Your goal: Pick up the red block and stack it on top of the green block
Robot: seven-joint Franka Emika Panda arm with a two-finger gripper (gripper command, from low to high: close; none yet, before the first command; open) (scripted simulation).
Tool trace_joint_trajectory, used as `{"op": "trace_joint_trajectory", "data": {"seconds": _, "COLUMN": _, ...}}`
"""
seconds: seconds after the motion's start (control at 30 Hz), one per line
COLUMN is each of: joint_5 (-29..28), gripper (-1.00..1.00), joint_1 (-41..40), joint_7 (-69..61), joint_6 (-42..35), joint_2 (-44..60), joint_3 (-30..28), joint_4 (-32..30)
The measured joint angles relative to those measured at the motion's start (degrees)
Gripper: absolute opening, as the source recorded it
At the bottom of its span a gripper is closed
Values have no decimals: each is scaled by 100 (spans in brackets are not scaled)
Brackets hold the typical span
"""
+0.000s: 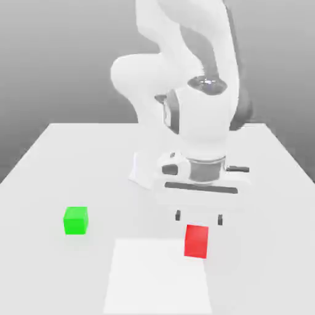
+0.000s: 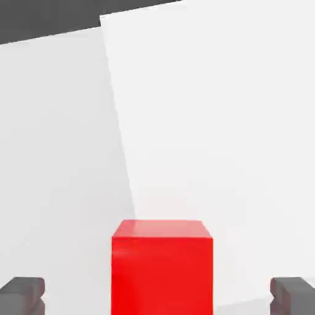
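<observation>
Gripper (image 1: 199,216) hanging open above the table (image 1: 55,166), fingers spread wide; red block (image 1: 197,240) sitting just beneath, between the fingertips' line, untouched; green block (image 1: 75,220) lying well apart toward the exterior view's left

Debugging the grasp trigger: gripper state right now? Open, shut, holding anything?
Gripper: open, holding nothing. Its fingertips stand apart on either side of the red block, not touching it.
</observation>
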Motion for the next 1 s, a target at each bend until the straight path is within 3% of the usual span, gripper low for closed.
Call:
{"op": "trace_joint_trajectory", "data": {"seconds": 0.1, "joint_5": -487, "gripper": 0, "joint_1": 332, "joint_7": 366, "joint_6": 529, "joint_2": 636, "joint_3": -443, "joint_4": 85}}
{"op": "trace_joint_trajectory", "data": {"seconds": 0.13, "joint_5": -557, "gripper": -100, "joint_1": 438, "joint_7": 422, "joint_6": 653, "joint_2": 779, "joint_3": -565, "joint_4": 105}}
{"op": "trace_joint_trajectory", "data": {"seconds": 0.37, "joint_5": -570, "gripper": -100, "joint_1": 449, "joint_7": 434, "joint_6": 665, "joint_2": 783, "joint_3": -575, "joint_4": 105}}
{"op": "trace_joint_trajectory", "data": {"seconds": 0.6, "joint_5": 376, "gripper": -100, "joint_1": 426, "joint_7": -248, "joint_6": -452, "joint_2": -540, "joint_3": -283, "joint_4": -92}}
{"op": "trace_joint_trajectory", "data": {"seconds": 1.0, "joint_5": -496, "gripper": -100, "joint_1": -1939, "joint_7": -1136, "joint_6": -1298, "joint_2": -1780, "joint_3": -2125, "joint_4": -450}}
